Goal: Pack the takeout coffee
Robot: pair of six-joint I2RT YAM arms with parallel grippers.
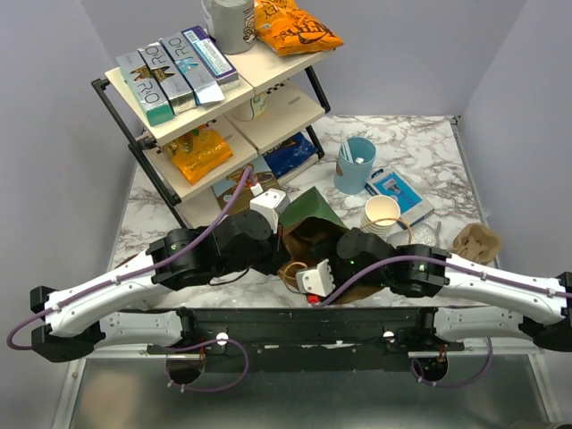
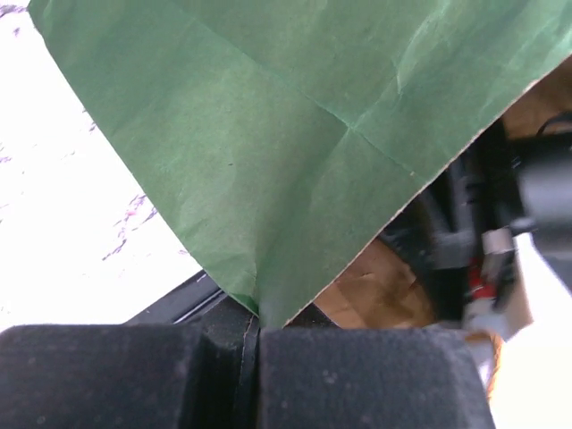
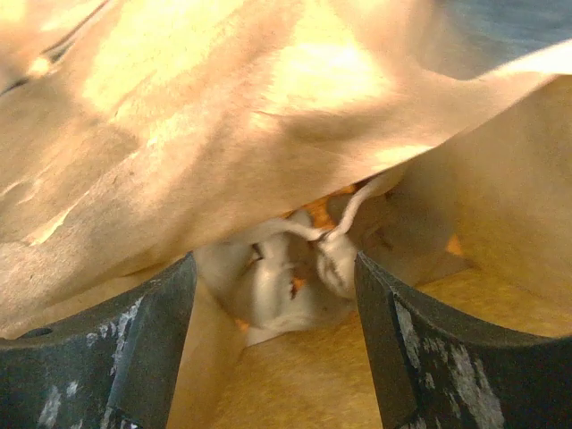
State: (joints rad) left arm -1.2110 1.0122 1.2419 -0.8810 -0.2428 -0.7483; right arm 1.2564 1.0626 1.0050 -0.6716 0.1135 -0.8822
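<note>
A green paper bag with a brown inside stands open at the table's middle. My left gripper is shut on the bag's green rim, and the paper runs down between its black pads. My right gripper reaches inside the bag with its fingers wide apart and nothing between them. The brown wall sags over them. A blurred whitish shape lies deeper in the bag beyond the fingertips; I cannot tell what it is. The takeout coffee is not clearly in view.
A shelf rack with boxes and orange snack bags stands at the back left. Right of the bag are a light blue cup with white sticks, a stack of lidless cream cups, a blue-and-white packet and crumpled brown paper.
</note>
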